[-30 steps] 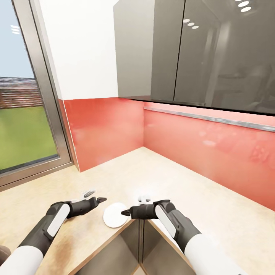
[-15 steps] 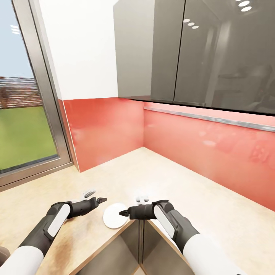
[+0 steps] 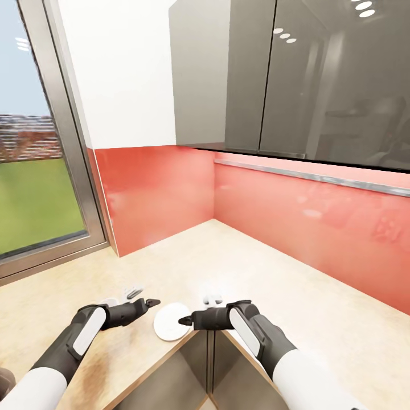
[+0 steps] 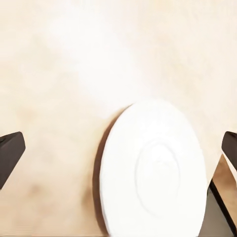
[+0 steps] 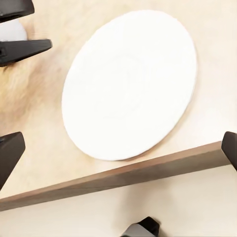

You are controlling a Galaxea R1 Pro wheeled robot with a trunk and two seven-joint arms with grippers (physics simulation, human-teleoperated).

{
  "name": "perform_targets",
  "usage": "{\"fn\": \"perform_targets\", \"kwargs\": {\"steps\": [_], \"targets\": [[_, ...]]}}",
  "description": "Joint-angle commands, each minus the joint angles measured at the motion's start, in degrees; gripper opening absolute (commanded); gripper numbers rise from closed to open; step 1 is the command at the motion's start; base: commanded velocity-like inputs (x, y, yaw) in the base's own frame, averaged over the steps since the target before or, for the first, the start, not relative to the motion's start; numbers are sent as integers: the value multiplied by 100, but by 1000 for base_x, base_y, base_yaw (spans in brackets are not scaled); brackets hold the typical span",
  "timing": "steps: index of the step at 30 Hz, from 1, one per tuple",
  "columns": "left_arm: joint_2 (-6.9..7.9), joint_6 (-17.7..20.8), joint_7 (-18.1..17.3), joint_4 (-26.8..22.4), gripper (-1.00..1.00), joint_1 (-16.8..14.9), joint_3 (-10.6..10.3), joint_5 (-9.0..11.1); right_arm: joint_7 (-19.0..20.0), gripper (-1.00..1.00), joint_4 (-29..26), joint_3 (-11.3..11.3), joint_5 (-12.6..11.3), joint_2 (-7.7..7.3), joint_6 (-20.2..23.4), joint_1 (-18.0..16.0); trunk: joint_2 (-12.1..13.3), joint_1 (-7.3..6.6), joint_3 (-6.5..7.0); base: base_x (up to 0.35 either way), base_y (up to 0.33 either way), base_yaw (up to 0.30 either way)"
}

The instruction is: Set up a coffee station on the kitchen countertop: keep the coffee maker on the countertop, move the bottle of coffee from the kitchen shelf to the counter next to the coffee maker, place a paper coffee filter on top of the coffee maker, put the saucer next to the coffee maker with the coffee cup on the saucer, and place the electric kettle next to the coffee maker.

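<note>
Saucer (image 3: 171, 321): flat on the desk (image 3: 273, 267) at the inner corner edge, between the two sets of jaws, just ahead of both, untouched.
Left jaws (image 3: 152, 302): spread wide in the left wrist view, tips at either side with the saucer (image 4: 154, 170) partly between them and ahead; holding nothing.
Right jaws (image 3: 183, 320): spread too in the right wrist view, saucer (image 5: 129, 84) ahead of the tips near the desk's brown edge; empty.
Small white-and-grey bits (image 3: 130, 294): beyond the left jaws, and another (image 3: 213, 296) beyond the right; too blurred to name, possibly the cup.
Done so far: nothing confirmed; no coffee maker, kettle, coffee bottle or filter in sight here.
Step in hand: probably lining up to lift the saucer.
Left to do: likely everything, with saucer beside the coffee maker, cup on it, bottle, filter and kettle placed.
Risk: thin, flat rim sits low on the desk, hard to pinch; close to the edge, could slide off.
</note>
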Motion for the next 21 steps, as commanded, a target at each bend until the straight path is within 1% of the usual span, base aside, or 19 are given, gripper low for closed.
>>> {"fn": "perform_targets", "kwargs": {"steps": [1,7,12,14,15,17,21], "targets": [[4,13,-16,7,100,-5,-9,-4,12,100,-1,2,7,1,20,-6,-13,3,-13,0,0,0],[4,13,-16,28,100,-5,-7,-3,12,100,1,4,7,5,20,-6,-13,3,-13,0,0,0],[-9,13,-25,30,100,-5,-12,0,12,100,1,5,7,59,20,-6,-13,3,-13,0,0,0],[-12,13,-82,30,100,-5,-13,35,12,100,1,5,7,64,20,-6,-13,3,-13,0,0,0],[-13,13,-120,30,100,-5,-14,93,11,100,1,5,7,67,20,-6,-13,3,-13,0,0,0],[-13,13,-142,30,100,-5,-15,150,12,100,1,5,7,66,20,-6,-13,3,-13,0,0,0],[-13,13,-157,37,100,-4,-15,187,12,100,1,5,7,65,20,-6,-13,3,-13,0,0,0]]}}
